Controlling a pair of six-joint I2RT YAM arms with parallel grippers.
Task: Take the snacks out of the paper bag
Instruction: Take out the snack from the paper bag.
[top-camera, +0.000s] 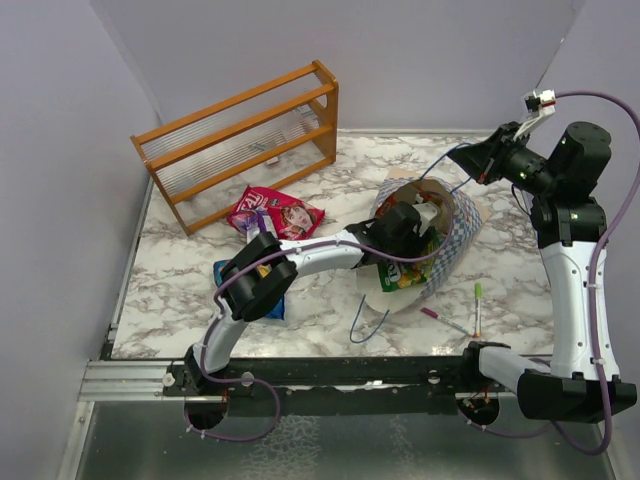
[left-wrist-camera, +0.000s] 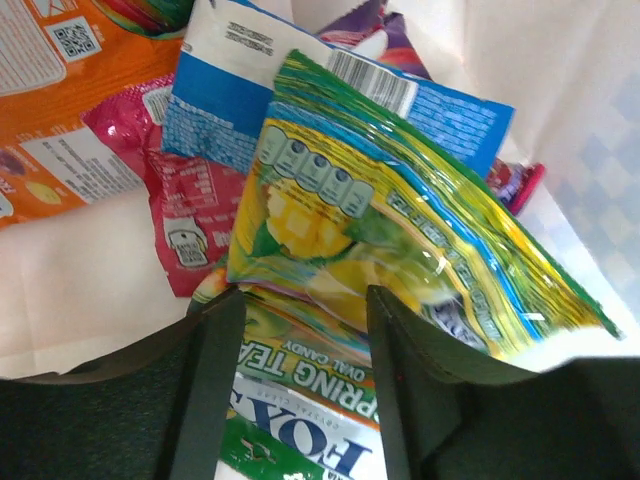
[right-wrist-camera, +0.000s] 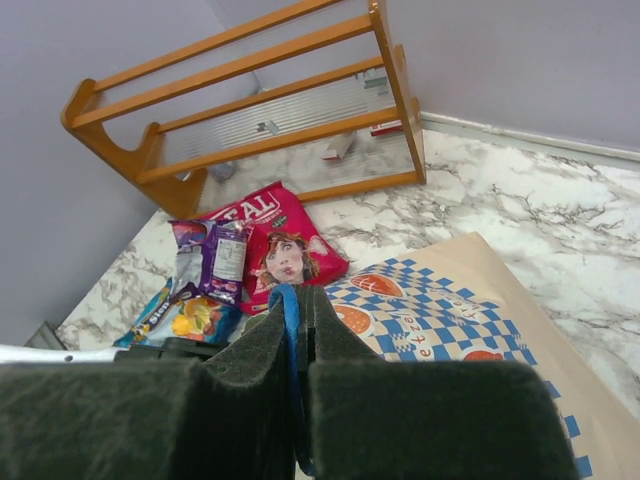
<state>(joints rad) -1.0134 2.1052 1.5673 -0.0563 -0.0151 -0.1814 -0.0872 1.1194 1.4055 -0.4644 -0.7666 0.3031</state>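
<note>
Left claw (left-wrist-camera: 305, 300) is inside the mouth of the paper bag (top-camera: 455, 225), fingers (left-wrist-camera: 210, 380) pressed on both sides of the green-yellow packet (left-wrist-camera: 380, 230), gripping it. Right claw (right-wrist-camera: 297, 300) is raised over the bag's far right side, clamped shut on a blue cord handle (right-wrist-camera: 290, 325).

Edges/room: walls close the bench (top-camera: 190, 270) on the left, back and right. The arm rail runs along the near edge. Wooden rack (top-camera: 240, 140) takes the back-left corner. Bare marble shows behind the bag and at front left. Green marker (top-camera: 477, 300) and pink marker (top-camera: 440, 320) lie near the front-right edge, just beside the bag. The second handle (top-camera: 365, 320) loops loose in front of the bag.

Containers: the bag lies slumped right of centre. The left wrist view shows an orange packet (left-wrist-camera: 60, 90), a pink packet (left-wrist-camera: 185, 215) and a blue-and-white packet (left-wrist-camera: 225, 100) in it, overlapping under the gripped one. The rack holds only a few small items, too small to tell.

Out on the bench, left of the bag: a red packet (top-camera: 285, 215) with a face print, a purple packet (right-wrist-camera: 212, 258) overlapping it, and a blue-edged packet (top-camera: 225, 272) partly under the left arm.

Gripped packet: glossy, crinkled, fruit print, "FOX'S" lettering.
</note>
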